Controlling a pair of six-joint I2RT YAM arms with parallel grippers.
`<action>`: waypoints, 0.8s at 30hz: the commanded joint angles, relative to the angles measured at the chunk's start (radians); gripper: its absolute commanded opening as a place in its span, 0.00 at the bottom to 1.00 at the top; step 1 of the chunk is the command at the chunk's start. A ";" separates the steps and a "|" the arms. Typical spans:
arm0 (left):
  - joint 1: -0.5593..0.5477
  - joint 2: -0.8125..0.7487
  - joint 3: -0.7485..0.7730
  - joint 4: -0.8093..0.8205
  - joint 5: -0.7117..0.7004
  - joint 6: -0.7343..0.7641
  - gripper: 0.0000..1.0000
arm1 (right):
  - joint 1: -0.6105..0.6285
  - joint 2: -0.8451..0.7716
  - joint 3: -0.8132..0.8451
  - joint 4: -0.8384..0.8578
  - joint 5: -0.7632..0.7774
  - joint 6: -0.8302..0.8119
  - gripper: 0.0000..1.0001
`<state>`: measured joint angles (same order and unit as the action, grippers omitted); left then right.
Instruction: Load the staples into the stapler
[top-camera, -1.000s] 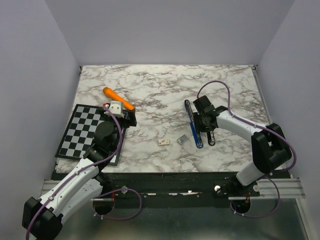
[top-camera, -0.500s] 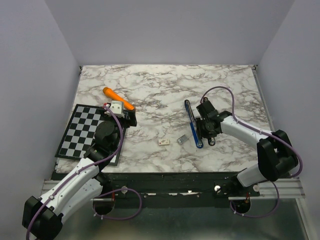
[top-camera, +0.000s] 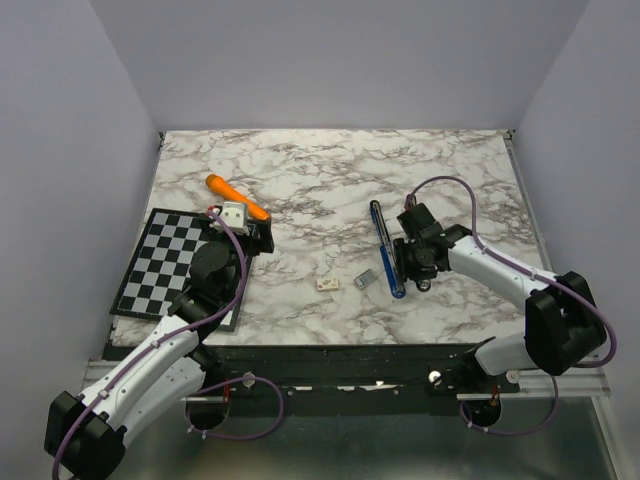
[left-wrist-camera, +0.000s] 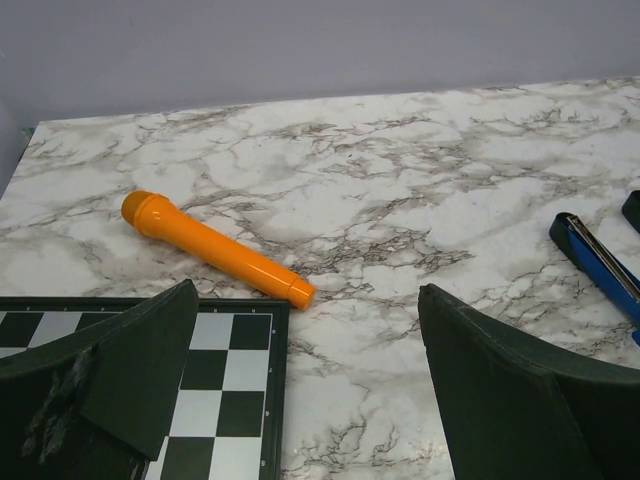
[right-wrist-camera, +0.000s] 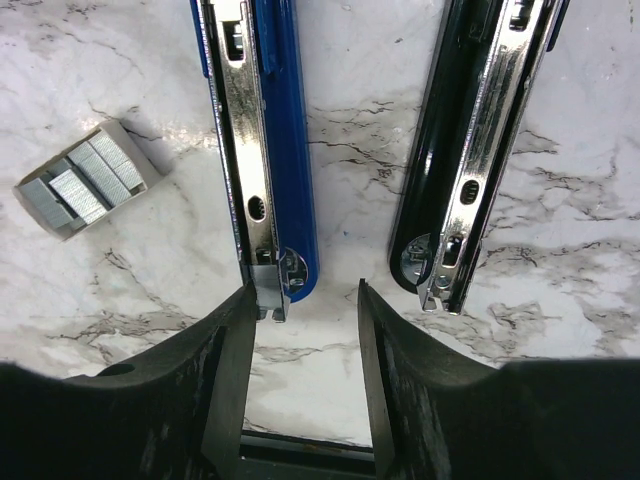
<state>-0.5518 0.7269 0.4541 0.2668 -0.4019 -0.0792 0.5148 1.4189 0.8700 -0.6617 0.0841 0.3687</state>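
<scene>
The table (top-camera: 320, 175) was white marble with grey veins. Far left lay an orange toy microphone (top-camera: 236, 197), nearer a black-and-white chequered board (top-camera: 160, 262). The stapler (right-wrist-camera: 292, 150) was blue and black with chrome rails, the staples (right-wrist-camera: 85, 185) silvery grey.

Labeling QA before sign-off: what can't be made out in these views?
- Right end effector vs stapler: contact unclear in the right wrist view.
- Stapler: far ends cut off by that view's top edge. In the top view, its black half is hard to tell from the black end effector.
- Staples: too small in the top view to count.
- Box: top view only, too small to read.
</scene>
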 joint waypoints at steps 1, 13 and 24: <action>0.004 0.000 0.004 0.017 0.025 -0.014 0.99 | -0.002 -0.025 0.027 -0.021 -0.041 0.022 0.53; 0.004 -0.011 0.006 0.015 0.032 -0.016 0.99 | 0.008 0.048 0.011 0.054 -0.179 0.047 0.60; 0.004 -0.009 0.006 0.012 0.034 -0.014 0.99 | 0.087 0.115 0.128 0.016 -0.245 0.030 0.61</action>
<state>-0.5518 0.7265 0.4541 0.2665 -0.3882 -0.0799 0.5892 1.5230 0.9264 -0.6266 -0.1127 0.4099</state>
